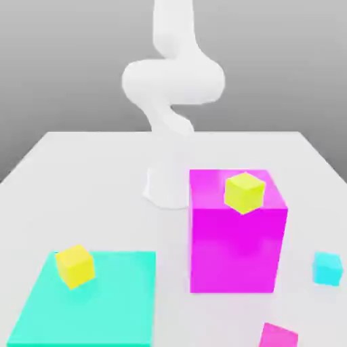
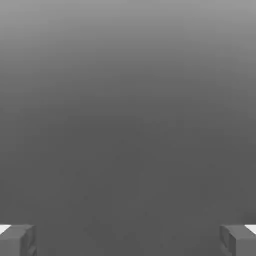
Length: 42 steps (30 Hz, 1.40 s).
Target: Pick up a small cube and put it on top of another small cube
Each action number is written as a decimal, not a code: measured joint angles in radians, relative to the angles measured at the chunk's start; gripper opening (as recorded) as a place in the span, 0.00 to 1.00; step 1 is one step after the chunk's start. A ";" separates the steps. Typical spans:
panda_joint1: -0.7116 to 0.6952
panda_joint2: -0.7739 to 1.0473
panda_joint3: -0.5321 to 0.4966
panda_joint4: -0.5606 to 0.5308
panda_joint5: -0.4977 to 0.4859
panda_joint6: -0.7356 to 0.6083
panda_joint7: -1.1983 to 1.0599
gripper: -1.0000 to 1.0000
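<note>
Going L to R in the exterior view: a flat cyan square mat (image 1: 88, 298) lay on the white counter (image 1: 81, 176) at the near left, w/ a small plain yellow cube (image 1: 74, 265) resting on its far-left part. Behind, roughly centre, the white robot arm (image 1: 173, 88) rose from its base at the back of the counter, curving upward out of the top edge. Just right of the base stood a large magenta block (image 1: 236, 234), much taller than the small cubes, w/ a second small yellow cube (image 1: 244, 192) sitting on its top face, near the front edge. At the near edge, right of centre, the small plain magenta cube (image 1: 278, 336) sat on the counter, partly cut off by the picture edge, apart from the block and well apart from both yellow cubes. Farthest right, a small cyan cube (image 1: 327, 268) rested on the counter beside the block, not touching it. In the hand view, the gripper (image 2: 128, 240) had its jaws spread wide & released, two grey fingertips (image 2: 17, 240) at opposite sides, nothing between them, facing plain grey background.
</note>
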 joint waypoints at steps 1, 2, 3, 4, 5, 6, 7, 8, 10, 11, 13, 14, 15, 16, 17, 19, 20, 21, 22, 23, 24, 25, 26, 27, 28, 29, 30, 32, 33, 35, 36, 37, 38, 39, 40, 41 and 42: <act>0.020 0.040 -0.015 0.004 0.035 0.000 -0.005 0.50; 0.039 0.080 -0.029 0.008 0.067 -0.001 -0.009 0.50; 0.056 0.118 -0.041 0.011 0.099 -0.001 -0.013 0.50; 0.071 0.156 -0.050 0.015 0.130 -0.002 -0.016 0.50; 0.085 0.195 -0.058 0.019 0.160 -0.004 -0.019 0.50; 0.099 0.233 -0.065 0.023 0.189 -0.005 -0.021 0.50; 0.110 0.271 -0.070 0.027 0.216 -0.007 -0.022 0.50; 0.121 0.309 -0.074 0.030 0.243 -0.008 -0.023 0.50; 0.140 0.384 -0.077 0.037 0.290 -0.009 -0.019 0.50; 0.149 0.421 -0.077 0.041 0.311 -0.009 -0.016 0.50; 0.163 0.493 -0.073 0.047 0.347 -0.008 -0.004 0.50; 0.169 0.529 -0.070 0.050 0.362 -0.006 0.003 0.50; 0.174 0.563 -0.065 0.053 0.375 -0.003 0.013 0.50; 0.181 0.597 -0.060 0.055 0.385 0.001 0.024 0.50; 0.191 0.631 -0.056 0.057 0.394 0.006 0.036 0.50; 0.206 0.695 -0.047 0.061 0.403 0.019 0.065 0.50; 0.214 0.725 -0.045 0.062 0.405 0.027 0.081 0.50; 0.222 0.755 -0.042 0.063 0.405 0.037 0.098 0.50; 0.231 0.784 -0.043 0.064 0.403 0.046 0.117 0.50; 0.238 0.811 -0.043 0.065 0.399 0.057 0.136 0.50; 0.245 0.838 -0.042 0.066 0.393 0.069 0.158 0.50; 0.253 0.864 -0.042 0.066 0.385 0.081 0.180 0.50; 0.261 0.888 -0.043 0.066 0.375 0.094 0.204 0.50; 0.270 0.911 -0.044 0.066 0.363 0.108 0.229 0.50; 0.280 0.933 -0.046 0.066 0.349 0.122 0.255 0.50; 0.290 0.954 -0.048 0.066 0.334 0.137 0.282 0.50; 0.300 0.973 -0.051 0.065 0.316 0.153 0.309 0.50; 0.324 1.008 -0.061 0.064 0.276 0.184 0.369 0.50; 0.339 1.023 -0.070 0.063 0.253 0.200 0.400 0.50; 0.373 1.050 -0.092 0.062 0.204 0.232 0.465 0.50; 0.393 1.062 -0.106 0.061 0.178 0.248 0.498 0.50; 0.417 1.072 -0.125 0.061 0.154 0.264 0.530 0.50; 0.440 1.081 -0.142 0.060 0.124 0.280 0.566 0.50; 0.459 1.094 -0.156 0.061 0.101 0.298 0.595 0.50; 0.466 1.120 -0.158 0.065 0.096 0.322 0.604 0.50; 0.465 1.152 -0.154 0.072 0.101 0.349 0.604 0.50; 0.459 1.188 -0.145 0.079 0.110 0.378 0.599 0.50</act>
